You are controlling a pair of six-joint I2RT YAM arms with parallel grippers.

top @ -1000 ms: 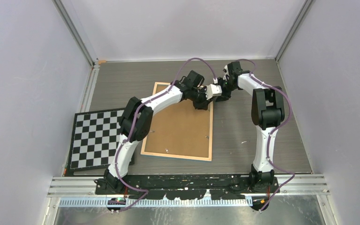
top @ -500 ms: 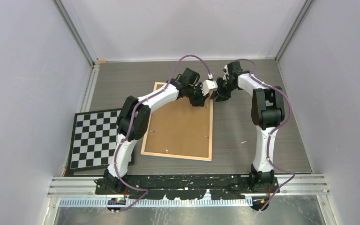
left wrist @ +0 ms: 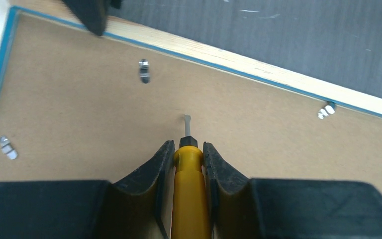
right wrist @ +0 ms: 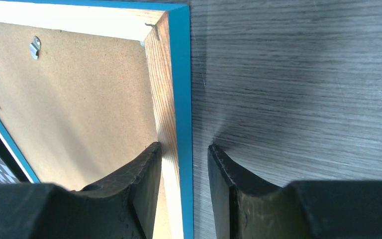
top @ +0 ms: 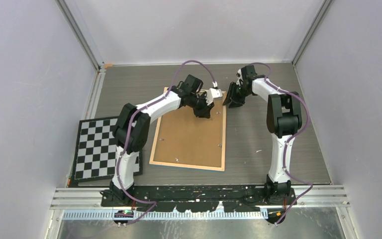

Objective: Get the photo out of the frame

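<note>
Clamping a yellow-handled screwdriver [left wrist: 189, 194], left claw [left wrist: 188, 145] points its tip at the fibreboard back of the blue-edged wooden frame [left wrist: 79, 114]; right claw [right wrist: 184, 149], jaws apart, straddles its rim.

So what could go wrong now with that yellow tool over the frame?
The screwdriver in the left pincer points at bare backing board, not at a metal tab; its tip might gouge the board. The right pincer only straddles the rim of the frame without clamping it, so prying may slide it.
</note>
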